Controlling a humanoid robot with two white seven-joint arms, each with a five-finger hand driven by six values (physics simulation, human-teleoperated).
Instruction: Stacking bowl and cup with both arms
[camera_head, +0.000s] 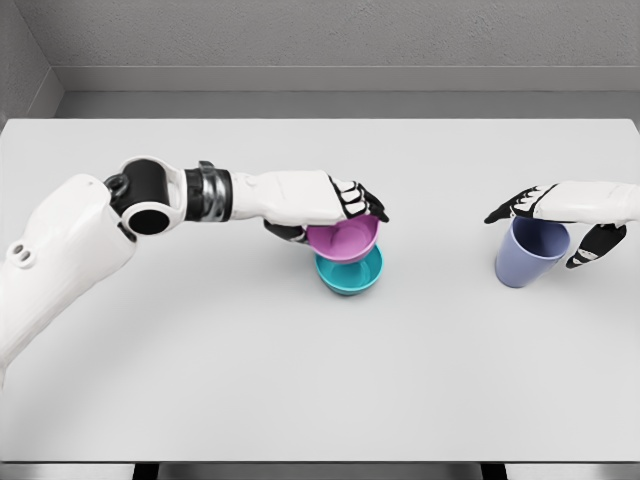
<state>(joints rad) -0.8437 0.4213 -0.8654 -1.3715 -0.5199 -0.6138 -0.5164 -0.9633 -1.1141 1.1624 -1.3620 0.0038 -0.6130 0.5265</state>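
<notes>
The left hand (345, 205) grips the pink bowl (343, 239) by its rim, holding it tilted just over the blue-green bowl (351, 273) near the middle of the table (200, 380). The right hand (560, 218) wraps around the top of the purple cup (528, 253), far off to the right. If the pink bowl drops while tilted (it leans a bit), it could land crooked and slide off. The cup could tip if squeezed unevenly.
</notes>
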